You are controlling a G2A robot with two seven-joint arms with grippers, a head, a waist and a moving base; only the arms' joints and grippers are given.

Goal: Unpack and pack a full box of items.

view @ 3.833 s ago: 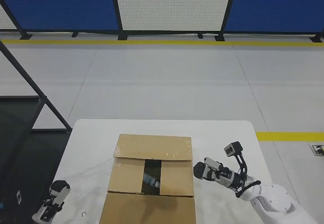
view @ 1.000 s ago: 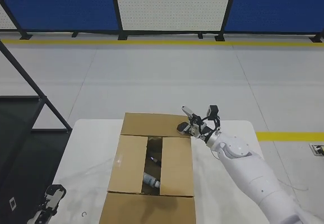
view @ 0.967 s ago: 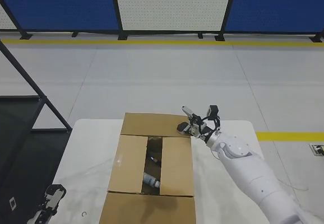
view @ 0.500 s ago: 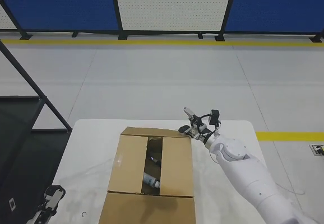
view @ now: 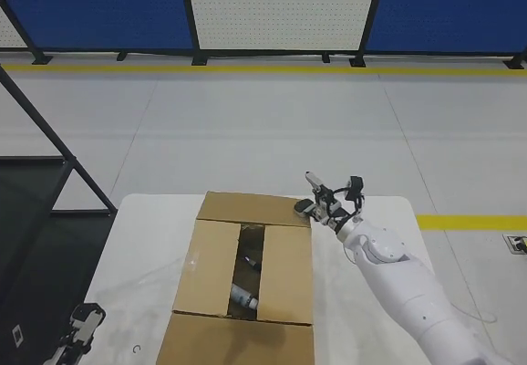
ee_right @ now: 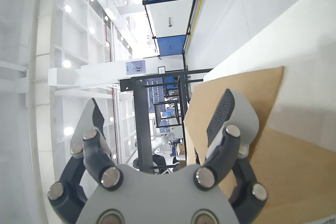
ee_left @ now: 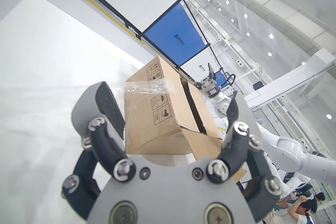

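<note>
The cardboard box (view: 207, 269) sat in the middle of the white tabletop (view: 145, 237). Its two long flaps lay nearly closed, with a dark slot between them. Through that slot a pale bottle-like item (view: 239, 296) showed toward the near end; the rest of the inside was too dark to make out. Crumpled clear tape (ee_left: 147, 86) clung to the upper edge of the box's left side.

The right pincer (view: 306, 192) was at the far right corner of the box, jaws apart and gripping nothing. In the right wrist view one finger (ee_right: 223, 112) lay over the far flap (view: 250, 207); whether it touched the cardboard could not be told.

The left pincer (view: 79, 330) was by the tabletop's near left edge, well apart from the box. Its jaws were spread wide and empty, and it pointed toward the box.
</note>
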